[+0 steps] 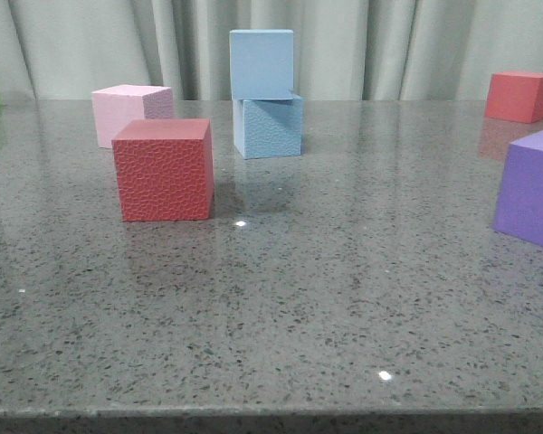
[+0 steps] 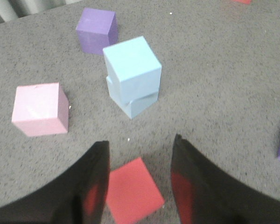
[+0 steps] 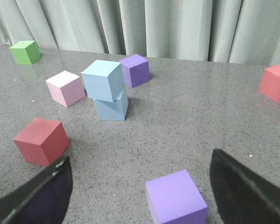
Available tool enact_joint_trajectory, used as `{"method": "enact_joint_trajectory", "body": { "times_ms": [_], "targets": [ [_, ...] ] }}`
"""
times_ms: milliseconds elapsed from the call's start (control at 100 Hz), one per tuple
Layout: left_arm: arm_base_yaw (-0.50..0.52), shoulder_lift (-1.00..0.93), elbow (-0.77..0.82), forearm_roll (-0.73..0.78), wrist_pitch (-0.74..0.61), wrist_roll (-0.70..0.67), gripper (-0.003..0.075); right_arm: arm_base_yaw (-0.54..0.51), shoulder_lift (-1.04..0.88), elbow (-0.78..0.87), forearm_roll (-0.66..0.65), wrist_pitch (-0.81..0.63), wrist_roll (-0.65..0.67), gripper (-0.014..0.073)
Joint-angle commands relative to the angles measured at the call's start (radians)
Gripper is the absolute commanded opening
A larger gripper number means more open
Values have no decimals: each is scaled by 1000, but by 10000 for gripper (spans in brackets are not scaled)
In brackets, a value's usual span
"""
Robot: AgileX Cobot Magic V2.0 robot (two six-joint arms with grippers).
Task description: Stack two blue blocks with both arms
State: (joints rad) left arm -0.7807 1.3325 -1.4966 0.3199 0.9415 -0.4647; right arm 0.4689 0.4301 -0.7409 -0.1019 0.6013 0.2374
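While your left gripper (image 2: 140,186) and right gripper (image 3: 140,186) gape empty, the blue blocks (image 1: 264,95) sit stacked at twelve o'clock.

Wide open tabletop (image 1: 281,316) along the near edge, nothing standing there. Toward the far edge it crowds up: the blue blocks (image 1: 266,95), one stacked on the other, with the pale pink cube (image 1: 129,112) to their left and a red cube (image 1: 163,169) in front of that, a narrow lane between. A purple cube (image 1: 534,188) guards the right edge, another red cube (image 1: 519,95) the far right corner.
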Motion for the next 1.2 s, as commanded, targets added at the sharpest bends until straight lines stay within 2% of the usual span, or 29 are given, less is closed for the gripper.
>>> {"method": "enact_joint_trajectory", "body": {
  "times_ms": [0,180,280,350,540,610,670,1000,1190],
  "targets": [
    [-9,-110,79,24,-109,-5,244,-3,-28,5,-25,-85,-9,598],
    [-9,-269,297,26,-204,-5,169,-3,-107,75,-24,-85,-5,596],
    [-9,-344,411,32,-261,-5,134,-3,-147,101,-24,-83,-5,525],
    [-9,-393,490,32,-297,-5,109,-3,-168,115,-24,-74,-4,419],
    [-9,-524,677,30,-377,-5,34,-3,-177,128,-24,-19,2,3],
    [-9,-570,734,30,-396,-5,2,-3,-177,133,-25,-24,2,-122],
    [-9,-605,783,30,-414,-5,-19,-3,-177,140,-28,-38,1,-110],
    [-9,-777,996,34,-554,-5,-18,-3,-177,245,-35,-172,-15,-113],
    [-9,-805,1035,19,-550,-5,-18,-3,-177,268,-34,-192,-14,-113]
  ]
}}
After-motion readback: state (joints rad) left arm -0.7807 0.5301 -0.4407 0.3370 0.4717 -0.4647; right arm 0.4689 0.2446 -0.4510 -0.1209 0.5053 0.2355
